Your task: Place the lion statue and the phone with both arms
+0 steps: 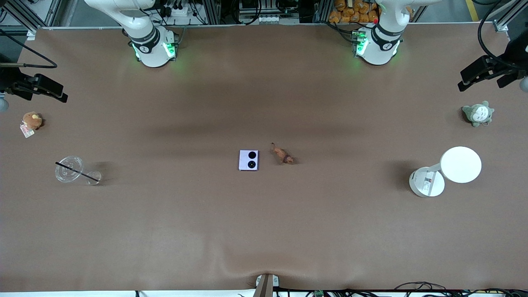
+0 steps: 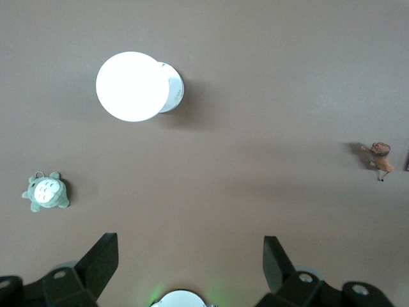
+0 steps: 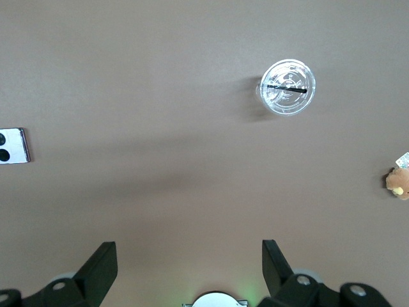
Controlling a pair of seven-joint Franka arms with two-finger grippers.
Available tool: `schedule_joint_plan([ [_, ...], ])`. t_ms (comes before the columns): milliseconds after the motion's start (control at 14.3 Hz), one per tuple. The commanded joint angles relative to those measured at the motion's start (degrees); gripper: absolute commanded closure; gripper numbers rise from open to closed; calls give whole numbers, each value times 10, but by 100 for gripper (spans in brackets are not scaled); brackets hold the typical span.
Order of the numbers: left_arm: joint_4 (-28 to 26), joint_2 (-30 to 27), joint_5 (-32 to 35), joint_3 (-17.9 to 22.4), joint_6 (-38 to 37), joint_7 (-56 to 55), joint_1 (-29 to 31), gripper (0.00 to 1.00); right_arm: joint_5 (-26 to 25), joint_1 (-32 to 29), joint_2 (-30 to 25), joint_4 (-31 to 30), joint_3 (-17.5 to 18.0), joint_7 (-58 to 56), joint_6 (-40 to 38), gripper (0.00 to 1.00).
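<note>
The pale lavender phone point(image 1: 248, 160) lies flat at the middle of the table, its two black camera circles facing up. The small reddish-brown lion statue point(image 1: 282, 154) stands right beside it, toward the left arm's end. My left gripper point(image 2: 190, 246) is open and empty, high over the table above its own base; the lion point(image 2: 379, 157) shows far off in its view. My right gripper point(image 3: 190, 251) is open and empty, high above its own base; the phone point(image 3: 13, 146) shows at the edge of its view. Both grippers show in the front view.
A white desk lamp point(image 1: 449, 169) and a grey-green plush point(image 1: 477, 113) sit at the left arm's end. A clear lidded cup with a black straw point(image 1: 72, 170) and a brown plush with a tag point(image 1: 31, 121) sit at the right arm's end.
</note>
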Motion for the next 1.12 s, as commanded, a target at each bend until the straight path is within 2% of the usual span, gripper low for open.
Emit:
schedule_joint_plan([
  [0,16,7,2,-6,-17,9,3,0,-1,-10,-1,6,4,-19,1,0],
  [1050,28,39,-10,-10,-19,-2,-24,0,0,-13,-1,3,3,-39,8,0],
])
